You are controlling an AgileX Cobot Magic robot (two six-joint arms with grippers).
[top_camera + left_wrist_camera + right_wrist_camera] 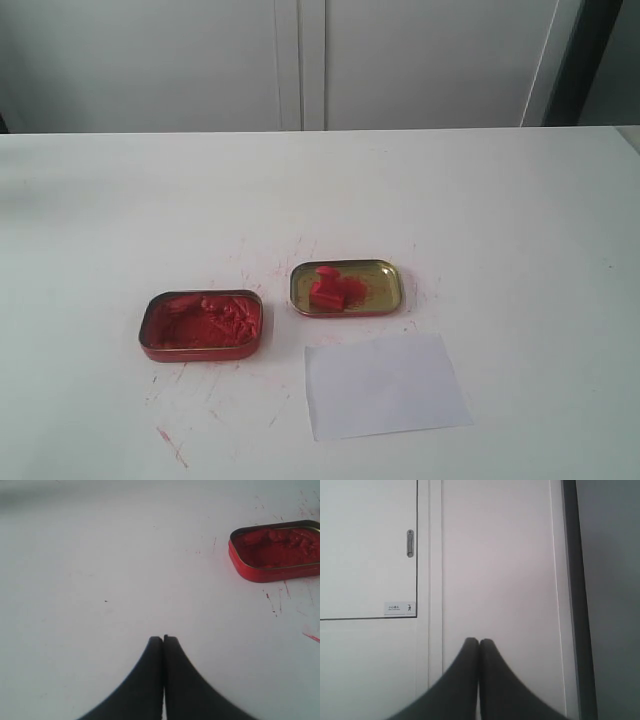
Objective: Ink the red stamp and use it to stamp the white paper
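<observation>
You're at the start, nothing done yet: red stamp [328, 286] sits un-inked in the gold tin [385, 275], white paper [385, 385] near it w/ no imprint, & left gripper [163, 639] + right gripper [479, 641] are both pinched together, empty.

Light: soft, diffuse, even; moderately bright. Bench [520, 200]: pale, slightly washed out, with a greyer shade at far left. Shadows: faint, soft-edged, a thin one beneath the tin [202, 325]. Left tool [163, 639], right tool [479, 641]: dark silhouettes, close to lens, blurred edges. All views: low resolution, mild grain, soft focus.
</observation>
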